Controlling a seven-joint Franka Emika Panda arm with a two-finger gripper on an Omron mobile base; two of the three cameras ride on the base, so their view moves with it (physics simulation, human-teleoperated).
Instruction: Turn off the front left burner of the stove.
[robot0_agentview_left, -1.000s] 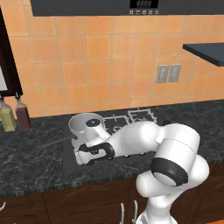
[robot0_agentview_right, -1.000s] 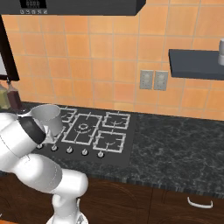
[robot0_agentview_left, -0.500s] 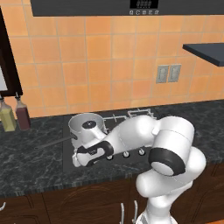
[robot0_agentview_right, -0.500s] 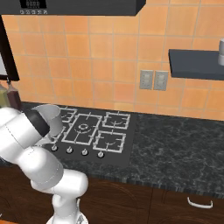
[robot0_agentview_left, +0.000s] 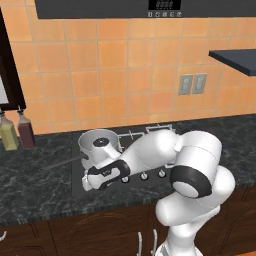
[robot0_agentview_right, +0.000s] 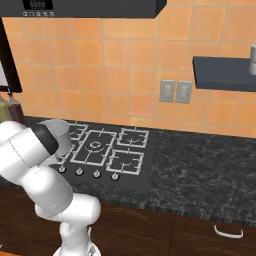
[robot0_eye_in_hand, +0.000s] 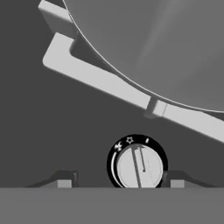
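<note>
- Left base view: since the earlier pictures the arm has swung lower and further toward 9 o'clock, so its dark hand (robot0_agentview_left: 102, 176) now sits over the front left corner of the stove (robot0_agentview_left: 80, 182). I read that as the end of the reach, with the turn itself yet to come. A steel pot (robot0_agentview_left: 98, 145) stands on the front left burner and, with the forearm, hides its grate. Three knobs (robot0_agentview_left: 144, 176) peep out under the arm at about 3 o'clock of the hand; the one it is after lies beneath the hand.
- Right base view: the arm has shifted slightly and now covers a little more of the cooktop, but the black glass (robot0_agentview_right: 142, 172), the centre grate and four silver knobs (robot0_agentview_right: 95, 174) show clearly. The pot (robot0_agentview_right: 59, 136) is half behind the elbow at 9 o'clock, and the front left burner is screened by the arm.
- Hand view: the knob (robot0_eye_in_hand: 139, 165) sits at 6 o'clock, its lower rim hidden behind the grey edge below. The two tips stand spread, one on each side of it, and whether they touch it I cannot tell. Its marker points near 12 o'clock; the tiny dial symbols include a star and a short bar. A pale grate bar (robot0_eye_in_hand: 98, 83) of the front left burner (robot0_eye_in_hand: 57, 24) crosses above, with the pot's base (robot0_eye_in_hand: 170, 43) at 1 o'clock.
</note>
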